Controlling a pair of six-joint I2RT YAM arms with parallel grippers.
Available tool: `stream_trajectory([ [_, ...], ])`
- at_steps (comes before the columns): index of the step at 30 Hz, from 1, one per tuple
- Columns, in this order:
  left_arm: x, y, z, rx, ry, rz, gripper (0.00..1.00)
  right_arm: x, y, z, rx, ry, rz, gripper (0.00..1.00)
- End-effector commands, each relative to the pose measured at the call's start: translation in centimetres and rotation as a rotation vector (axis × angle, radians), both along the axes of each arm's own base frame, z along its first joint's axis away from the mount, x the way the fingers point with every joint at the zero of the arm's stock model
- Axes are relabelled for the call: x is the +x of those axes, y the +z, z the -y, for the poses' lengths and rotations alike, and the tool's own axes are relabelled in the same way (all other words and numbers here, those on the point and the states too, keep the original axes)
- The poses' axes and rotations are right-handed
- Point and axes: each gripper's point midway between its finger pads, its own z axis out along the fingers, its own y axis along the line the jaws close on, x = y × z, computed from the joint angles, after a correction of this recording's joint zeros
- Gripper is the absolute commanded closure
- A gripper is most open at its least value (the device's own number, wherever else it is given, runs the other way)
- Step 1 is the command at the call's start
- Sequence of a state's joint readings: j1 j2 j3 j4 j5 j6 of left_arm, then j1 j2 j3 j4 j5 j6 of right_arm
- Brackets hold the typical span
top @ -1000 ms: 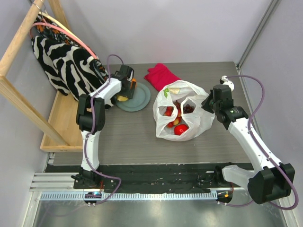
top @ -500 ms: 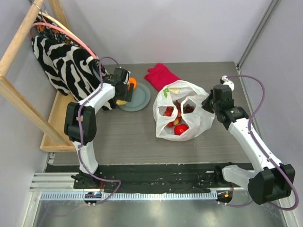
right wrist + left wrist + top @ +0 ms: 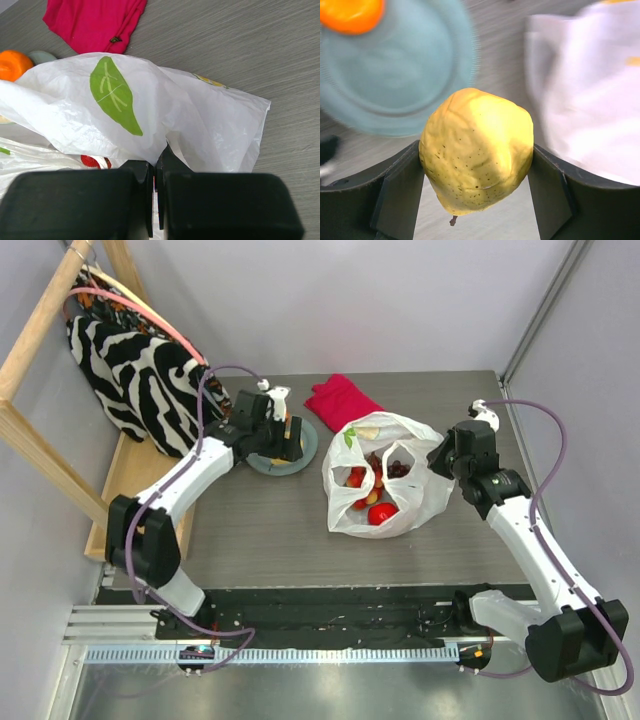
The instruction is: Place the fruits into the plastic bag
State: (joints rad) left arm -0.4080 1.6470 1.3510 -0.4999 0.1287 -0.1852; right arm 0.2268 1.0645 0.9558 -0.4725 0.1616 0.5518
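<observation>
The left fingers [image 3: 400,195] pinch a yellow fruit [image 3: 476,155] above the plate [image 3: 395,75], where an orange [image 3: 351,14] waits. The carry to the bag [image 3: 420,502] appears under way, needing next a release over its mouth. The bag on the bench, holding red fruit [image 3: 381,513] and grapes [image 3: 398,470], has its rim nipped between the right fingers [image 3: 175,165].

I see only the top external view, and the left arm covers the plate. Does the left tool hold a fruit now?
Observer: Yes. The left wrist view shows the left tool gripping a yellow pear between both fingers.
Operator: Is there another fruit at the plate?
Observer: One orange lies at the rim of the grey-green plate.
Operator: And does the right tool hold the bag?
Observer: Yes. The right tool is shut on a fold of the plastic bag.
</observation>
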Motion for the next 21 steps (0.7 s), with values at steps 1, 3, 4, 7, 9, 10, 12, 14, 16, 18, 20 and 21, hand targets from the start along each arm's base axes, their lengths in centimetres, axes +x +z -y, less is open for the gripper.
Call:
stream_trajectory([
  [1, -2.5, 6.1, 3.7, -0.23, -0.109, 0.097, 0.55, 0.1, 2.0, -0.2, 0.016, 0.014, 0.072, 0.99],
  [3, -3.7, 7.2, 4.4, -0.288, -0.133, 0.1, 0.55, 0.2, 2.0, -0.2, 0.015, 0.015, 0.076, 0.99],
  [4, -4.3, 8.9, 5.0, -0.331, -0.147, 0.139, 0.55, 0.2, 2.0, -0.3, 0.019, 0.018, 0.078, 0.99],
  [7, -6.5, 11.4, 6.1, -0.416, -0.18, 0.178, 0.56, 0.2, 1.9, -0.4, 0.024, 0.023, 0.084, 0.99],
  [9, -7.4, 12.1, 6.6, -0.446, -0.179, 0.187, 0.56, 0.0, 2.0, -0.4, 0.026, 0.026, 0.09, 0.99],
  [10, -8.1, 13.1, 7.3, -0.467, -0.198, 0.205, 0.56, 0.1, 2.1, -0.3, 0.028, 0.021, 0.095, 0.99],
  [12, -9.4, 14.8, 8.4, -0.516, -0.215, 0.224, 0.57, -0.2, 2.2, -0.3, 0.03, 0.022, 0.099, 0.99],
  [14, -10.2, 16.0, 9.3, -0.552, -0.232, 0.239, 0.57, -0.4, 2.6, -0.2, 0.026, 0.022, 0.11, 0.99],
  [16, -11.2, 17.5, 11.0, -0.59, -0.27, 0.252, 0.57, -0.5, 2.7, -0.1, 0.02, 0.021, 0.112, 0.99],
  [18, -12.1, 17.6, 13.2, -0.598, -0.323, 0.24, 0.57, -0.6, 2.7, 0.1, 0.007, 0.019, 0.115, 0.99],
  [20, -12.6, 18.5, 15.1, -0.614, -0.369, 0.243, 0.57, -0.7, 2.7, 0.2, 0.001, 0.019, 0.116, 0.99],
  [21, -13.0, 17.2, 16.9, -0.602, -0.402, 0.204, 0.57, -0.7, 2.8, 0.2, 0.003, 0.018, 0.117, 0.99],
])
